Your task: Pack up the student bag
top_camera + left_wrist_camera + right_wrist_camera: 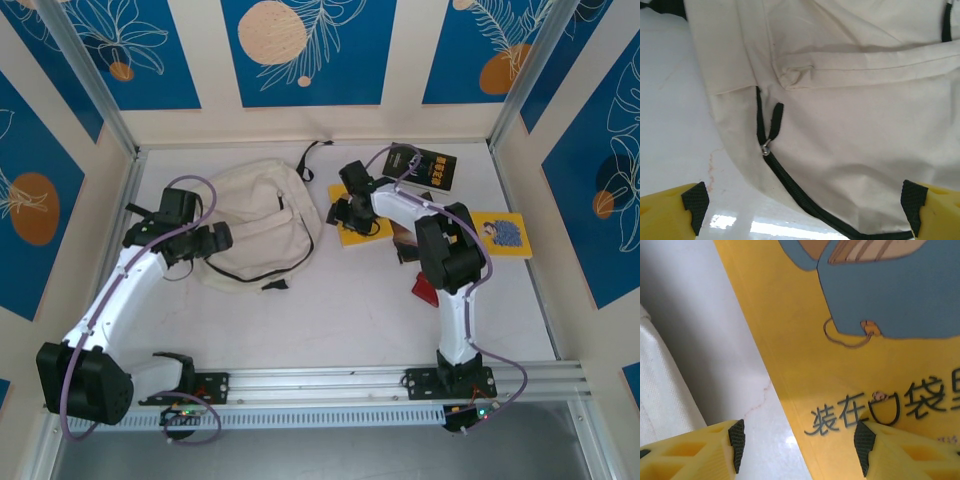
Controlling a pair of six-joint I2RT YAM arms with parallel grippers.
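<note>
At the left edge of the student bag (255, 215), the left pincer (205, 243) stands spread, empty, zipper pull (774, 125) ahead.

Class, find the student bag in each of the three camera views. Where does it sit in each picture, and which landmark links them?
Top external: the student bag lies left of centre, towards the back.
Left wrist: the student bag covers the upper right, its black zipper running down.
Right wrist: the student bag is a cream strip at the left edge.
Shared landmark: the white table bordering it.
</note>
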